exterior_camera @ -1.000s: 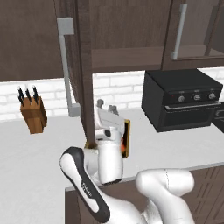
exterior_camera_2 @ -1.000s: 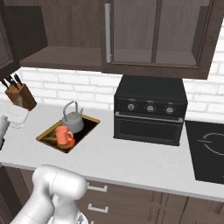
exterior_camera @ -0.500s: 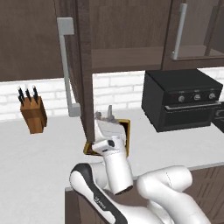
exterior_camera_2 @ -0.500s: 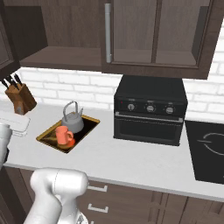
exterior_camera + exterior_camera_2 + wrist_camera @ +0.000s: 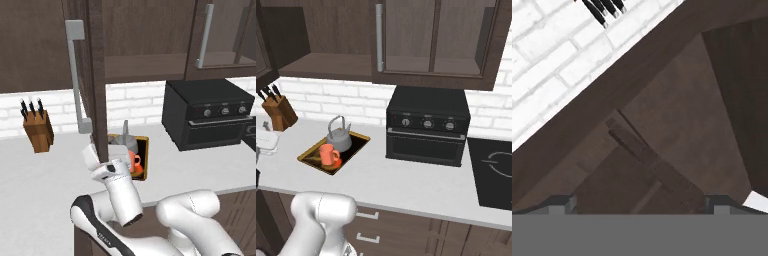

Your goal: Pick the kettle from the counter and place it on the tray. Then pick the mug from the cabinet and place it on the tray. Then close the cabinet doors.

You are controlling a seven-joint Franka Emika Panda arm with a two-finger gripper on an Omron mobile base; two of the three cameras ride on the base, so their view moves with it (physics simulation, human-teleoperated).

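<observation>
White counter [image 5: 406, 185], knife block [image 5: 39, 131], black oven [image 5: 427, 125], open cabinet door [image 5: 97, 75]

Nothing here can be read; the oven [image 5: 428, 125] knobs and the arm's small marking are too blurred.

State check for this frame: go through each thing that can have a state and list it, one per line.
kettle: upright on the tray.
mug: upright on the tray, beside the kettle.
tray: flat on the counter, holding both.
left cabinet door: swung open, edge toward the camera.
right cabinet door: closed.
cabinet: open, visible shelf bare.
oven: door shut.
claw: open, holding nothing, beside the open door's lower edge.
</observation>
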